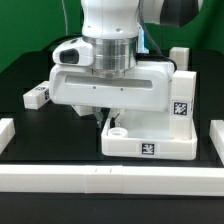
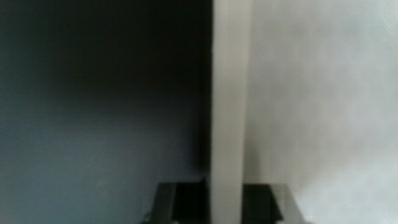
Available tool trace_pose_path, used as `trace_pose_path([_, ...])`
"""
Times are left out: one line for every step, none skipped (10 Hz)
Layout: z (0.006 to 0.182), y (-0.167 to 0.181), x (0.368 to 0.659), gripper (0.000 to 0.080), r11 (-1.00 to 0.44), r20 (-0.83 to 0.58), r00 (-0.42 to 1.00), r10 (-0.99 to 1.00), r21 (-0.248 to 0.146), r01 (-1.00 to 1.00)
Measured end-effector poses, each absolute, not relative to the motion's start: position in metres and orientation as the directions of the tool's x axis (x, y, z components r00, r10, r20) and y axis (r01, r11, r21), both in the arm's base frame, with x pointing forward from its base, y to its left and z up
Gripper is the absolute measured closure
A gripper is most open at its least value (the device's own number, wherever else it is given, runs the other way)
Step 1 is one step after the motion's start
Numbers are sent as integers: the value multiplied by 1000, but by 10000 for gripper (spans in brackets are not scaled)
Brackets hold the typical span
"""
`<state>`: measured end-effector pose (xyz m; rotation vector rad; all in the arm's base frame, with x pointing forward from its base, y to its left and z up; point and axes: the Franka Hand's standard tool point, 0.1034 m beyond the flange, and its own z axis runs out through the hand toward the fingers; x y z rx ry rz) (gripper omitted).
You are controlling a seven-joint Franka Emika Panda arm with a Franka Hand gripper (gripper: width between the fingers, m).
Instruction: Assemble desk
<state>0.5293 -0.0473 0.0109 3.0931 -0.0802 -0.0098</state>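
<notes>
**Desk top [image 1: 150, 128] at the moment of grasp.** The desk top is shown resting on the black table [image 1: 30, 130] towards the exterior view's right, open side up, with 1 round corner socket [image 1: 118, 130] exposed at its near corner. The gripper [image 1: 104, 117] is lowered at that corner. In the wrist view its fingers [image 2: 178, 200] are drawn narrow and appear pinched onto the thin raised rim [image 2: 226, 100]. 1 loose leg [image 1: 38, 96] lies well apart, at the exterior view's left. The moulded plastic is judged light, stiff and rather slick. The rim wall is taken as the proper hold, though twisting about 1 pinch point is to be expected.
</notes>
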Motion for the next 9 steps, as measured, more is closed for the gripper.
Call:
trace_pose_path([11, -49, 529, 733, -998, -10, 999, 33, 51, 33])
trace_pose_path([11, -49, 529, 733, -996, -13, 997, 71, 52, 71])
trace_pose_path([11, -49, 530, 733, -990, -16, 991, 130, 53, 130])
trace_pose_path([11, -44, 533, 733, -983, -17, 985, 172, 56, 172])
trace_pose_path([12, -39, 538, 733, -966, -18, 968, 251, 62, 252])
trace_pose_path([13, -35, 542, 733, -953, -17, 955, 297, 63, 297])
trace_pose_path([12, -35, 542, 733, -946, -18, 948, 316, 63, 317])
trace_pose_path([13, -39, 541, 733, -916, -15, 919, 395, 70, 395])
trace_pose_path([13, -41, 541, 733, -889, -24, 892, 451, 73, 452])
